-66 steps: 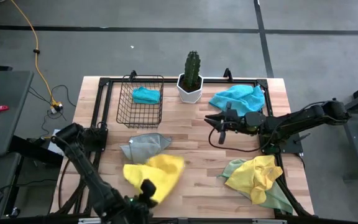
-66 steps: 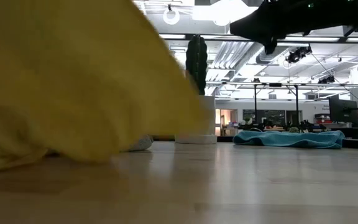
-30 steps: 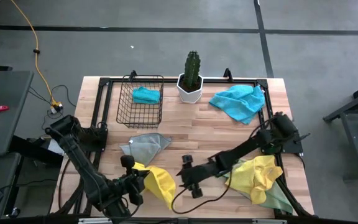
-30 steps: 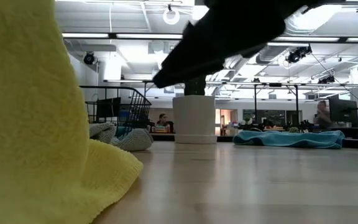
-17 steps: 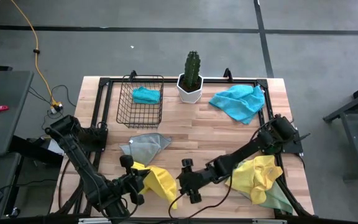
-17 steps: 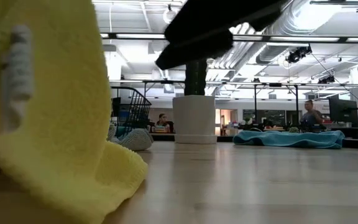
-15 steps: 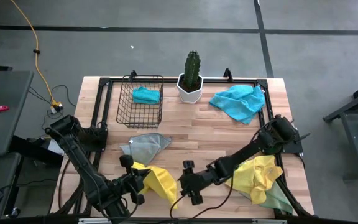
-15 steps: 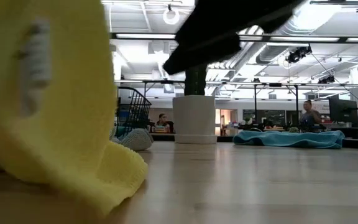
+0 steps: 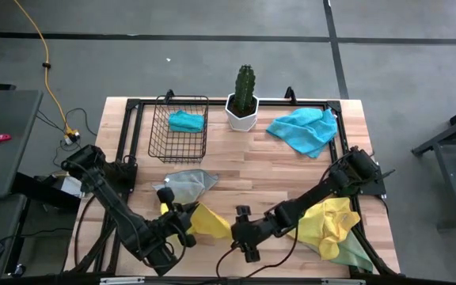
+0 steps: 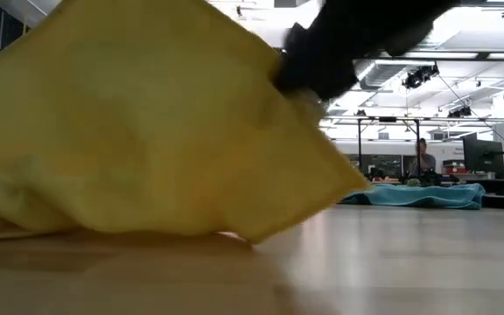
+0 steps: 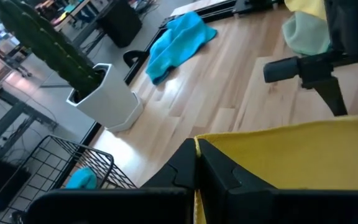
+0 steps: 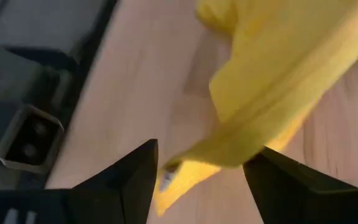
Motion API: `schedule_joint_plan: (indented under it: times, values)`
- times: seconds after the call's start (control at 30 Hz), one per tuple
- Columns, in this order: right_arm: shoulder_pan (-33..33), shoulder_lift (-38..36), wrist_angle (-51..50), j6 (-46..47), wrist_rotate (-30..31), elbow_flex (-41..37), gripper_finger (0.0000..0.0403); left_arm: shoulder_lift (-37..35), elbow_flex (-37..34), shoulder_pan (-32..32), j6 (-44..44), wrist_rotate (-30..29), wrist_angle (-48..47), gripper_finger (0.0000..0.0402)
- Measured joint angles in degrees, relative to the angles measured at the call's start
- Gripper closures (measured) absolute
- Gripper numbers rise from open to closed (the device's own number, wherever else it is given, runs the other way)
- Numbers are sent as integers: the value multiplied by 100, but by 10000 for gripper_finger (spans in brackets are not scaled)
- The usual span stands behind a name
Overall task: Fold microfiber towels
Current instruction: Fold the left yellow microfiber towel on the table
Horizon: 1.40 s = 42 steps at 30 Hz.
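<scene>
High view: The left gripper [image 9: 182, 219] is pinched on one corner of the yellow towel [image 9: 208, 222], near the front edge of the bench [image 9: 244, 162]. The right gripper [image 9: 242, 234] stands spread just beside the towel's free end, on its right. The towel stretches roughly left to right between the 2 grippers.
Low view: The yellow towel [image 10: 147, 131] fills most of the frame, draped from its raised part down to the bench [image 10: 392, 262], tapering toward the right.
Left wrist view: The fingers [image 11: 185, 171] are pressed together on the yellow towel's [image 11: 303, 158] edge; the right arm hangs beyond it.
Right wrist view: The fingers [image 12: 135, 171] stand wide apart with the towel's [image 12: 272, 74] loose corner lying between them, not yet gripped.
Next move: The right gripper is nearer the free corner and looks set to close on it.
</scene>
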Motion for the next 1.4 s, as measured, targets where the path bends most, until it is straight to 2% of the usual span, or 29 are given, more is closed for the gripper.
schedule_joint_plan:
  times: [0.37,0.9,1.17,1.4]
  values:
    - [126,0,-847,1027,-14,0,182,0,0,-9,15,28,-1,401]
    - [334,601,-372,1574,632,4,186,0,0,-39,16,81,-38,401]
    - [394,601,-376,1539,752,5,238,0,0,-39,16,128,-38,401]
    - [434,551,-388,1420,844,13,329,0,0,-39,16,184,-41,401]
